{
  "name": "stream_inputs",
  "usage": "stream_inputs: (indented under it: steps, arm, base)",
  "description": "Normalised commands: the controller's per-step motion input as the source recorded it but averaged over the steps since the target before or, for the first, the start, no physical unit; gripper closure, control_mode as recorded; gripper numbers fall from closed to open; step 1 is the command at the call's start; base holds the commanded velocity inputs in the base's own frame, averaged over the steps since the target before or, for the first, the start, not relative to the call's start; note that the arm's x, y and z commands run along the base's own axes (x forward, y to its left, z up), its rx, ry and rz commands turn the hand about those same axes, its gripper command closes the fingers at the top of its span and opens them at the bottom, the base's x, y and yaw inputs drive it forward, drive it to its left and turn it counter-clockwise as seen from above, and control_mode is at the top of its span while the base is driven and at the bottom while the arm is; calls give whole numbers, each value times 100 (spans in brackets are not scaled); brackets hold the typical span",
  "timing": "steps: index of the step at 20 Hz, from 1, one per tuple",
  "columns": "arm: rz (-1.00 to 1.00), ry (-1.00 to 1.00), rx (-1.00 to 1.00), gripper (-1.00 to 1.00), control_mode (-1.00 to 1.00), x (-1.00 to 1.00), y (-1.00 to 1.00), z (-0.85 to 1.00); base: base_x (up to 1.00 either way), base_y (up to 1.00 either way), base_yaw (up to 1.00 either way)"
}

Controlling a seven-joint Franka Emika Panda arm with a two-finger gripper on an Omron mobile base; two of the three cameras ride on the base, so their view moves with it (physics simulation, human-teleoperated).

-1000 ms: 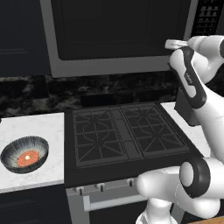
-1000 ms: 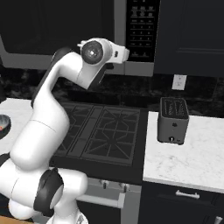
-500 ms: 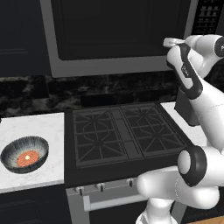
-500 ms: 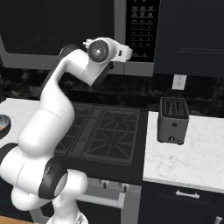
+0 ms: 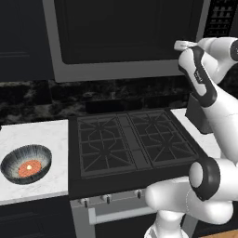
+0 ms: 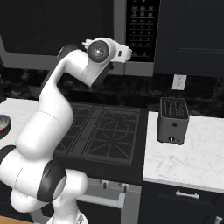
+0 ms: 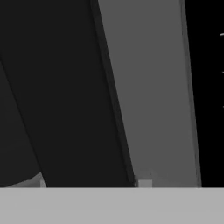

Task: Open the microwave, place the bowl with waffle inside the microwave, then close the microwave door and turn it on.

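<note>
At the near left, on the white counter [image 5: 37,135] beside the stove [image 5: 130,139], the bowl [image 5: 26,163] sits upright with the waffle [image 5: 29,168] lying flat in its middle, well apart from the arm. I judge it safe there for now; the only risk to it is a wide elbow swing when the door comes open. Farther back and above the stove, the microwave [image 5: 125,37] is shut, and its door [image 5: 125,32] has not yet been opened. My gripper [image 5: 182,45] is raised to the door's right edge, next to the black button panel [image 6: 143,26]. In the hand view the dark door window and its grey right frame are just ahead of the camera, but the fingertips are barely visible, so I cannot tell whether they are apart or clamped on the door. The main hazard is a closure that misses or only clips the door's edge: a pull would then slip off and leave the door shut. A sideways drift could instead press a button on the panel. The toaster [image 6: 173,120] on the right counter stands clear.
</note>
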Motion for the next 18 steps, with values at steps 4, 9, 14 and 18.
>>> stream_inputs:
  steps: [4, 9, 14, 18]
  arm:
    - [-1, 7, -1, 100, -100, -74, 5, 23]
    - [-5, 8, -7, 100, -100, -99, 17, 27]
    - [-19, 4, -9, 100, -100, -100, 41, 14]
    - [-18, 8, -10, 100, -100, -100, 27, 27]
  base:
    - [0, 0, 0]
    - [0, 0, 0]
    - [0, 0, 0]
    - [0, 0, 0]
